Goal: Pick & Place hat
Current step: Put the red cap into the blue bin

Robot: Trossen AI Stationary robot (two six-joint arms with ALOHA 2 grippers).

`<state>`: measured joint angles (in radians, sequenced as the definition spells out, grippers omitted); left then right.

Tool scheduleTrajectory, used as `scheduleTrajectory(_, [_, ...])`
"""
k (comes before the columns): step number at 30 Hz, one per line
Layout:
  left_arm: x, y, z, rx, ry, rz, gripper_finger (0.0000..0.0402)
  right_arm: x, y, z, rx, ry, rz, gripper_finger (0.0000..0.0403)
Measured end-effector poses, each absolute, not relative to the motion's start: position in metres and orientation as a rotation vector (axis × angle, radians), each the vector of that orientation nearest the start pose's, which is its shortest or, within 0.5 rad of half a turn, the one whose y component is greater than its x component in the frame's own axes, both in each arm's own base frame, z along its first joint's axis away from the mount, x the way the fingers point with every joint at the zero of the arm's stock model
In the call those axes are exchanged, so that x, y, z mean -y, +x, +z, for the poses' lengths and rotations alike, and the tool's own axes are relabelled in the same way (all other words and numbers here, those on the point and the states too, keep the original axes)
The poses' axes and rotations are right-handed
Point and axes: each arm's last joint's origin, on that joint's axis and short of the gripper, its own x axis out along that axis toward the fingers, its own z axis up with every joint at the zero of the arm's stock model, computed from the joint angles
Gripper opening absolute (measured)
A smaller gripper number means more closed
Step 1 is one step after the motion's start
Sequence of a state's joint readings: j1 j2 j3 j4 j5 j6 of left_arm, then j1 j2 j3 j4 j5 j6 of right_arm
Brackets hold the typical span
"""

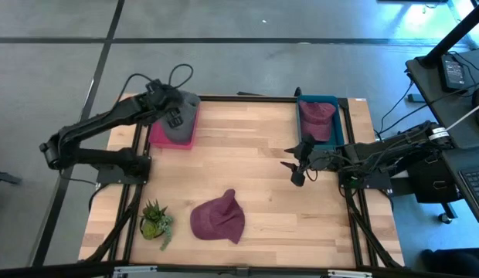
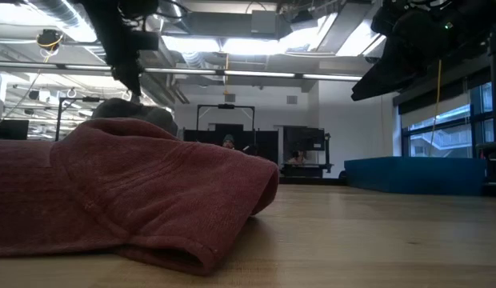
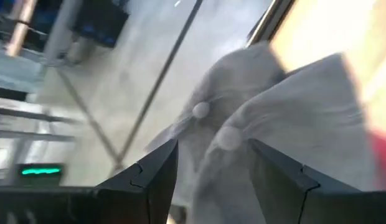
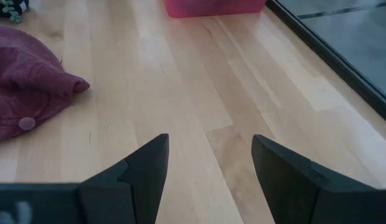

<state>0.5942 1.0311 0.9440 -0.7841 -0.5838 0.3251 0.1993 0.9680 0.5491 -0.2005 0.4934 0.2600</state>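
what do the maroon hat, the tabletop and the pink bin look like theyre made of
Maroon hat: soft woven or brushed fabric, matte; it slumps in folds and the low view shows faint ribbing.
Tabletop: light wood, likely butcher-block, smooth low sheen; joined planks with grain show in the right wrist view.
Pink bin: probably plastic, judging by its uniform colour and straight edges, though it could also be fabric-covered.

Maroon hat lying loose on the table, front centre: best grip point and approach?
Pinch the raised fold at the crown of the maroon hat, coming straight down from above. It lies slumped flat on the table, so it offers no rigid edge; the bunched fabric hump in the low view gives the fingers something to close on. The open right gripper is nearest.
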Motion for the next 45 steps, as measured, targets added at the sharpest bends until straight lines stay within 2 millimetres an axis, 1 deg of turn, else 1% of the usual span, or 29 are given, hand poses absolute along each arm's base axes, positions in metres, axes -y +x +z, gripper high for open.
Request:
scheduleTrajectory(4, [-0.111, 0.146, 0.307, -0.931, 0.111, 0.843, 0.0189, -0.026, 0.193, 0.222, -0.547, 0.05, -0.333, 0.0229])
scheduleTrajectory(5, [-0.107, 0.145, 0.309, -0.88, 0.041, 0.802, 0.0189, -0.026, 0.194, 0.222, -0.55, 0.053, -0.323, 0.0229])
scheduleTrajectory(7, [-0.1, 0.148, 0.31, -0.798, -0.103, 0.667, 0.0188, -0.027, 0.194, 0.221, -0.554, 0.054, -0.309, 0.0229])
scheduleTrajectory(10, [-0.084, 0.159, 0.307, -0.748, -0.213, 0.417, 0.0185, -0.027, 0.195, 0.22, -0.562, 0.063, -0.313, 0.0229])
scheduleTrajectory(12, [-0.071, 0.171, 0.3, -0.741, -0.245, 0.315, 0.0185, -0.027, 0.197, 0.218, -0.566, 0.08, -0.319, 0.0229])
scheduleTrajectory(18, [-0.027, 0.209, 0.284, -0.758, -0.197, 0.171, 0.0189, -0.029, 0.203, 0.208, -0.617, 0.087, -0.303, 0.0229])
scheduleTrajectory(21, [-0.008, 0.233, 0.277, -0.708, -0.198, 0.105, 0.0188, -0.031, 0.207, 0.203, -0.64, 0.089, -0.284, 0.0229])
scheduleTrajectory(24, [0.008, 0.257, 0.268, -0.661, -0.195, 0.041, 0.0185, -0.032, 0.212, 0.197, -0.656, 0.084, -0.285, 0.0229])
scheduleTrajectory(28, [0.025, 0.283, 0.249, -0.649, -0.173, -0.021, 0.0185, -0.033, 0.218, 0.192, -0.653, 0.077, -0.281, 0.0229])
scheduleTrajectory(33, [0.047, 0.301, 0.214, -0.755, -0.171, -0.166, 0.0186, -0.034, 0.222, 0.192, -0.635, 0.063, -0.269, 0.0229])
scheduleTrajectory(35, [0.055, 0.306, 0.201, -0.795, -0.178, -0.202, 0.0188, -0.034, 0.222, 0.193, -0.625, 0.065, -0.269, 0.0229])
scheduleTrajectory(38, [0.067, 0.314, 0.185, -0.809, -0.183, -0.224, 0.0189, -0.034, 0.223, 0.194, -0.612, 0.053, -0.263, 0.0229])
scheduleTrajectory(42, [0.08, 0.327, 0.176, -0.879, -0.197, -0.179, 0.0187, -0.035, 0.224, 0.195, -0.602, 0.055, -0.261, 0.0229])
scheduleTrajectory(45, [0.087, 0.334, 0.173, -0.995, -0.171, -0.094, 0.0187, -0.035, 0.224, 0.195, -0.599, 0.057, -0.26, 0.0229])
